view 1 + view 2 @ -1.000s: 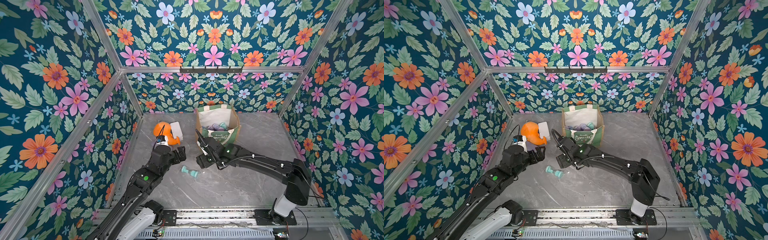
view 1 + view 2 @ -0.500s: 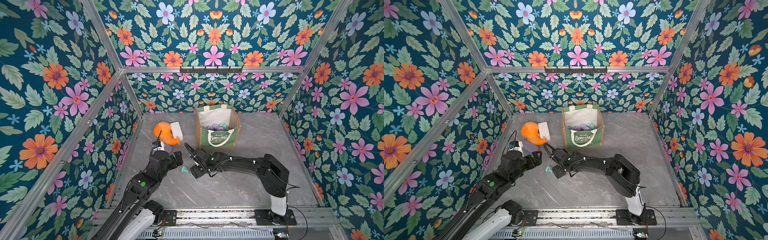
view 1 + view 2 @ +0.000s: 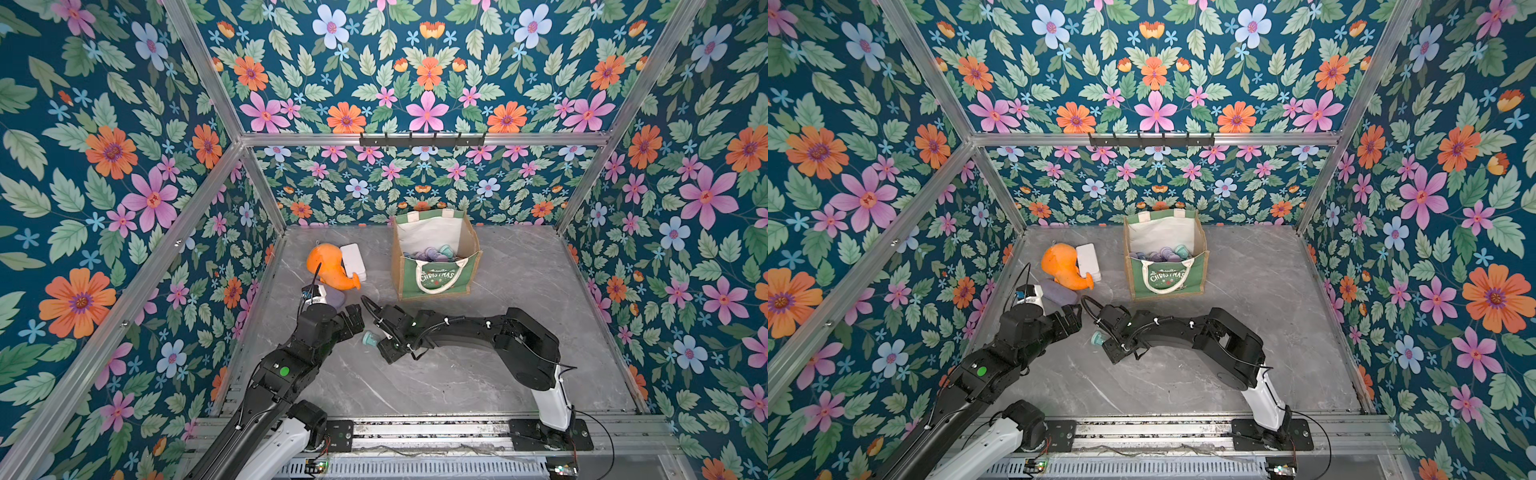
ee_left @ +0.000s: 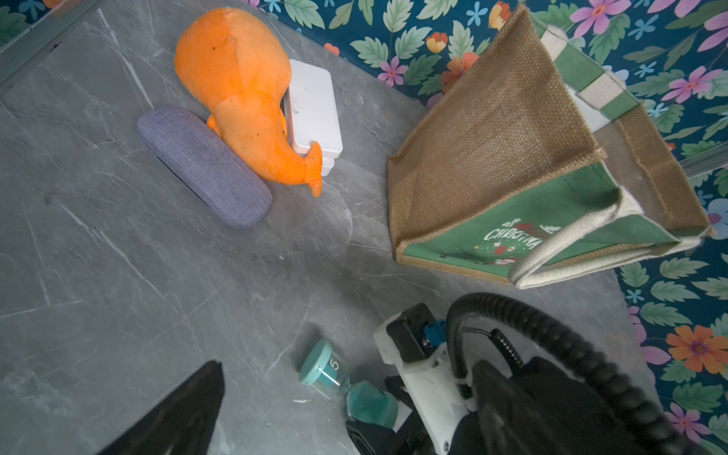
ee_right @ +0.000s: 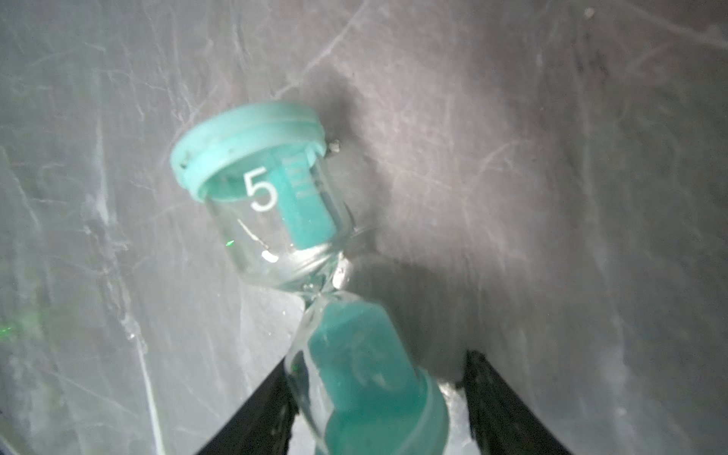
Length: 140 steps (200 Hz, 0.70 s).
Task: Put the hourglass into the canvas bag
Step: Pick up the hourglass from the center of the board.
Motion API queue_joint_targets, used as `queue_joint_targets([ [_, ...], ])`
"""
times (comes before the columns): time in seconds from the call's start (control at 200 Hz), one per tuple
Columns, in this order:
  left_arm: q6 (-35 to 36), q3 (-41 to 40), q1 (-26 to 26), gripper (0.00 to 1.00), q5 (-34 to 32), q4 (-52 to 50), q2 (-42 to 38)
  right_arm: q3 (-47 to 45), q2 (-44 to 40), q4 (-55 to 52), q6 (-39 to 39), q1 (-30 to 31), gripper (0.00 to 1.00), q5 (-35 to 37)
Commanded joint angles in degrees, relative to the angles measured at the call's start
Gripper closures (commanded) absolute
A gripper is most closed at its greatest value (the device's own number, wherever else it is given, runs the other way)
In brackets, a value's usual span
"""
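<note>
The hourglass (image 5: 307, 268) is not in the canvas bag (image 3: 465, 278). It lies on its side on the grey marbled surface (image 3: 457, 374), well in front of the bag's printed face and off to the bag's left. It has clear glass, teal sand in both bulbs and teal end caps. A white "5" is printed on the bulb farther from the right gripper (image 5: 378, 362), beside a short column of tick marks too fine to read.

The right gripper's fingers (image 5: 496, 405) straddle the nearer bulb and its cap. One finger lies against the glass, while a strip of bare surface shows between the other finger and the cap, so the grip is not closed.

The left gripper (image 3: 353, 318) hangs left of the hourglass, on the robot's side of the bag. Both of its fingers (image 4: 185, 409) show in the left wrist view, standing wide apart, so it is open.

The bag stands upright with its mouth open and its cream lining showing. Its green front reads "CHRISTMAS" in white inside the loop of a white rope handle, and the red lettering above that is too small to read. Small lilac and teal items lie inside.

Left of the bag an orange plush whale (image 4: 240, 98) leans on a white box (image 4: 313, 106). A grey-blue fabric glasses case (image 4: 203, 165) touches the whale on the side away from the bag.
</note>
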Motion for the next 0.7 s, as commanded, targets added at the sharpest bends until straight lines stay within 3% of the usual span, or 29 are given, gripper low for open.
queue_joint_targets([
  [0.0,0.32,-0.09,0.0,0.0,-0.84,-0.15,0.11,1.05,0.96,-0.35,-0.75,0.11,0.38,0.97],
  [0.695,0.72,0.14,0.02,0.0,-1.19,0.1,0.89,2.56,1.1,-2.01,-1.64,0.14,0.57,1.46],
])
